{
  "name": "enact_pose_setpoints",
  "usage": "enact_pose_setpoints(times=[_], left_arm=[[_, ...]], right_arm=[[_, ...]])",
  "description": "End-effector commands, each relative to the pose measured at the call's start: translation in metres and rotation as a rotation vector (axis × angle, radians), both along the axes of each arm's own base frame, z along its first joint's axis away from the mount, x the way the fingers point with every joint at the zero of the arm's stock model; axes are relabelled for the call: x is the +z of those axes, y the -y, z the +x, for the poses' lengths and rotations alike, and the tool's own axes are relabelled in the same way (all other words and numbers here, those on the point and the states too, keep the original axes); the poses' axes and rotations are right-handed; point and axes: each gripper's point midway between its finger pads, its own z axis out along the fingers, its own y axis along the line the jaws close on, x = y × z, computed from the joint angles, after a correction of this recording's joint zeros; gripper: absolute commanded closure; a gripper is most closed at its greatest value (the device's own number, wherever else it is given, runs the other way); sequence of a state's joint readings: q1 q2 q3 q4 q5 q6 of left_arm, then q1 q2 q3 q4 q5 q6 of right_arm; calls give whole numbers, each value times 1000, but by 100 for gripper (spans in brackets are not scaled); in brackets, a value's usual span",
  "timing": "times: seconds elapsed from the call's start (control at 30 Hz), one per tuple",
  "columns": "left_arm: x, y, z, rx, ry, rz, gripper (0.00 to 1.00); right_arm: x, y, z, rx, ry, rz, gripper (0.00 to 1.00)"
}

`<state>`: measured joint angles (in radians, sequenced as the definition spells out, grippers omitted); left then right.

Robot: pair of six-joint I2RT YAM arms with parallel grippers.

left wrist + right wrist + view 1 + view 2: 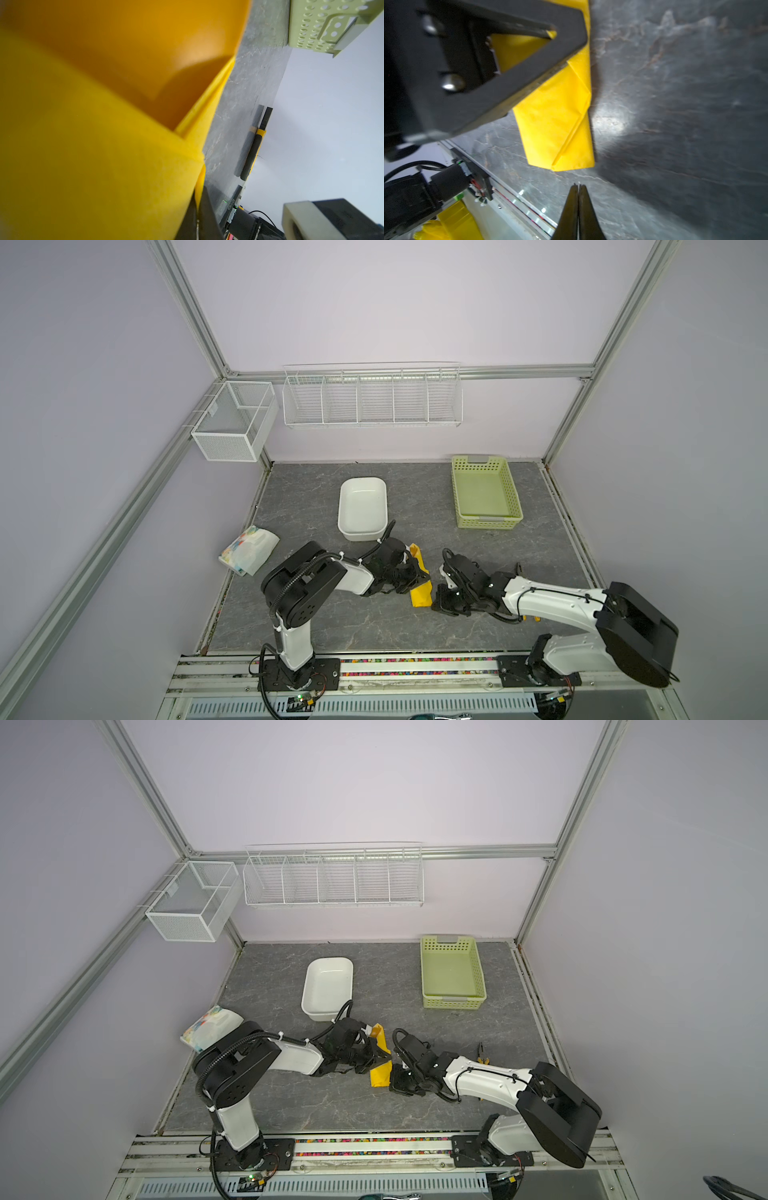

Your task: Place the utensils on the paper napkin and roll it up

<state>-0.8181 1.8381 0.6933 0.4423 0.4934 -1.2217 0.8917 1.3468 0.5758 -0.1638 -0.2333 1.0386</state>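
Observation:
The paper napkin [420, 597] [380, 1078] lies as a long yellow folded roll on the grey tabletop between the two arms. An orange utensil tip [414, 550] [377, 1030] pokes out of its far end; the rest of the utensils is hidden inside. My left gripper [417, 577] [379, 1056] is shut on the roll's middle, and in the left wrist view a yellow edge is pinched between its fingers [197, 199]. The napkin [83, 145] fills about the left half of that view. My right gripper [439, 602] [578, 187] is shut and empty, just off the napkin's [556, 128] near end.
Behind the left arm stands a white tub [362, 508], and a green basket [484, 493] sits at the back right. A white printed packet [249, 549] lies at the left edge. Yellow-and-black pliers [482, 1054] [252, 151] lie behind the right forearm. Wire racks hang on the walls.

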Motion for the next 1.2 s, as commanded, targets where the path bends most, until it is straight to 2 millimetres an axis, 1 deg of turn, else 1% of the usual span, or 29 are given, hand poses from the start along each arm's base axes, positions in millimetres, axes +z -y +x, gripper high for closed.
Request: enact_pose_setpoints(times=[0.0,0.2,0.4,0.73,1.17], left_arm=[[-9,-10,2,48,-17,28,100],[-10,-10,2,49,-22,26,100],[-10,-10,2,50,-23,20,100],[-11,-10,2,53,-28,17,100],[-12,-15,4,72,-26,24,100]], right_arm=[[13,-16,7,-50,-16,100,92],[5,-21,8,-45,-40,88,93],[-2,-20,8,-46,-49,72,93],[-4,-27,11,-35,-52,76,93],[-15,-22,8,-32,-73,44,93]])
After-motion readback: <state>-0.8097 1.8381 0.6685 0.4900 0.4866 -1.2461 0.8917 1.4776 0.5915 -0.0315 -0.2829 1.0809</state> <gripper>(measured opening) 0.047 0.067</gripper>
